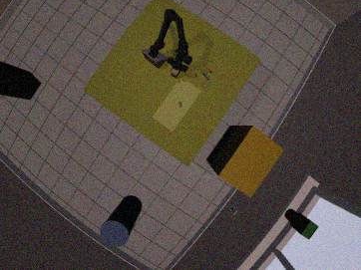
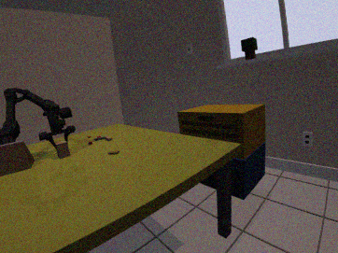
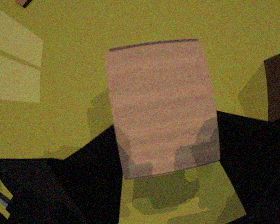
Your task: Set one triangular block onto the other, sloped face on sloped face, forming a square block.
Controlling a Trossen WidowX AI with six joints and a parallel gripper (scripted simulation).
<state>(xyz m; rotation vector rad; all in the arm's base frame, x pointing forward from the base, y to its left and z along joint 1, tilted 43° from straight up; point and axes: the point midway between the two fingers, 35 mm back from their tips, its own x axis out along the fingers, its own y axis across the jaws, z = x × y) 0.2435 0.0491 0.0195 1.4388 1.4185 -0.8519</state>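
Observation:
My gripper (image 1: 178,68) (image 2: 61,141) (image 3: 160,121) is shut on a pinkish-tan triangular block (image 3: 162,100), whose broad face fills the middle of the wrist view between the dark fingers. The fingertips are low over the table. The other triangular block (image 1: 175,73) (image 2: 63,152) stands on the table right under the fingertips. The held block hides it in the wrist view. In the top and exterior views the two blocks run together, so I cannot tell whether their sloped faces touch or whether their ends are even.
A large grey-brown block (image 1: 155,57) (image 2: 14,159) (image 3: 274,90) stands beside the arm on the yellow table (image 1: 135,96) (image 2: 154,178). Several small pieces lie past the gripper. A small brown piece (image 1: 180,104) (image 2: 113,152) lies in or near a pale patch of light.

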